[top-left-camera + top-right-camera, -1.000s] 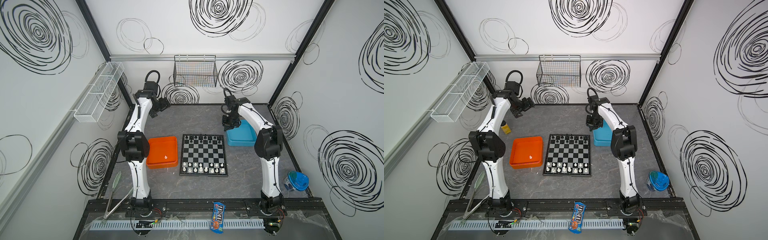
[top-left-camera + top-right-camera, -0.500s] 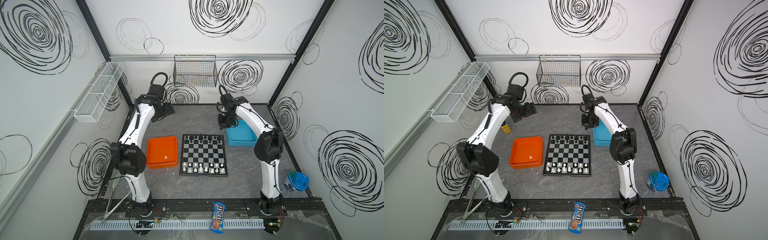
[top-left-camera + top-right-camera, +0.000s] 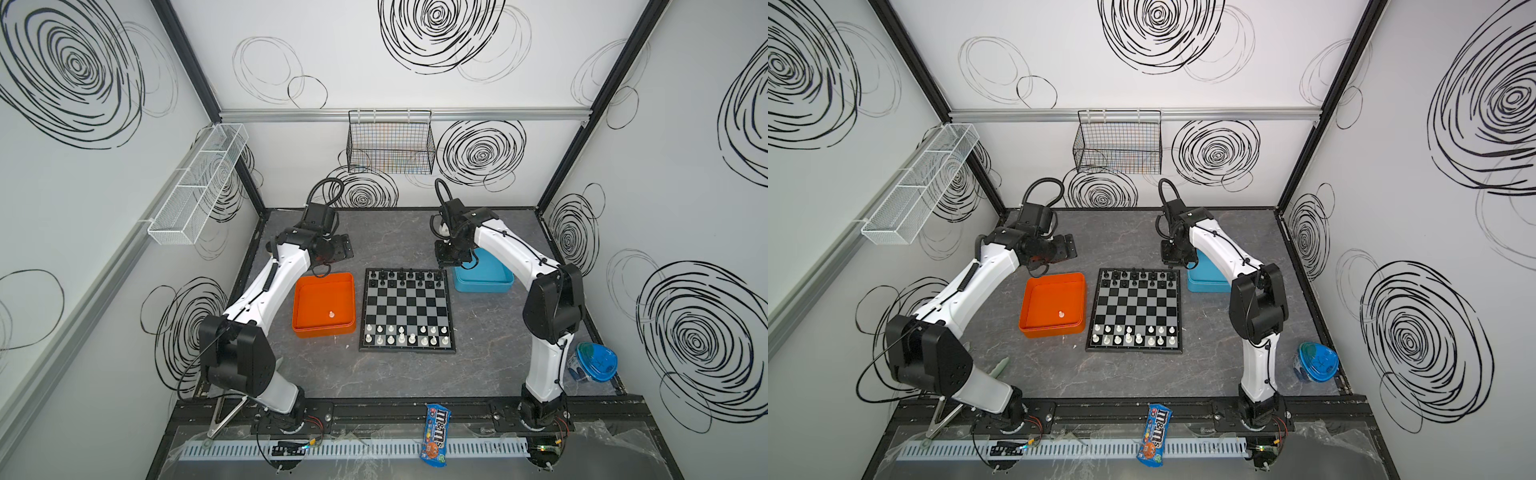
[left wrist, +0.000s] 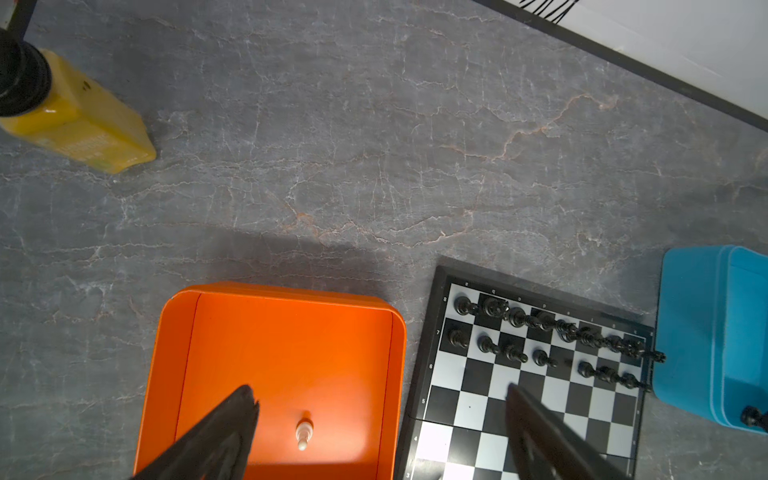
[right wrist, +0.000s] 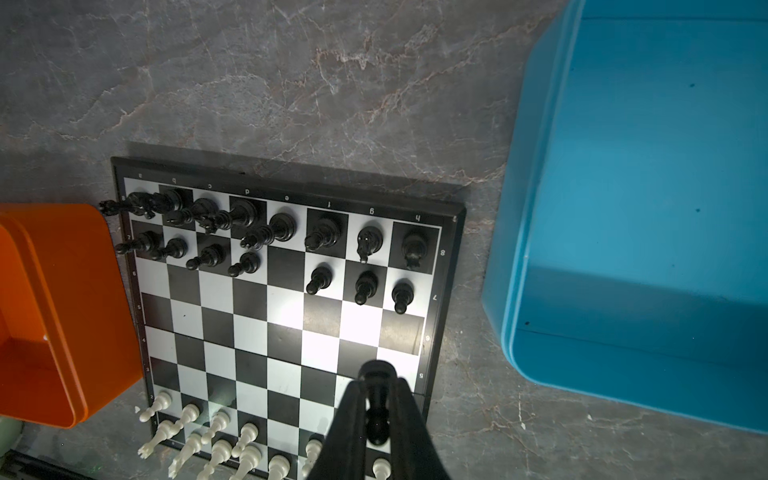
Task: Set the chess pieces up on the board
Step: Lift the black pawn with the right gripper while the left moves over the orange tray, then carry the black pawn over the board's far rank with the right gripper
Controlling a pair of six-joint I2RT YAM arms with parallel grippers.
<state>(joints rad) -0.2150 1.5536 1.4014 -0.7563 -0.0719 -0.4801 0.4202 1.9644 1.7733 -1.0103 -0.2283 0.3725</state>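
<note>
On my screen the table (image 3: pixel 395 386) reads as matt grey stone-look with pale veins. The orange tray (image 3: pixel 316 291) left of centre and the blue tray (image 3: pixel 486 276) right of centre look like smooth moulded plastic with a soft sheen. The board (image 3: pixel 407 307) mid-frame has a satin finish that glares on its light squares. The white chess pieces (image 5: pixel 189 413) and the black chess piece (image 5: pixel 376 428) clamped in the right gripper (image 5: pixel 376 384) look like glossy plastic, and the black basket (image 3: pixel 390 143) at upper centre looks like thin metal wire.

Clad in white shells (image 3: pixel 266 291), jointed with bulky black housings (image 3: pixel 232 357), looped with black hose (image 3: pixel 328 180) at each wrist, tipped with dark tapered fingers (image 4: pixel 216 436).
</note>
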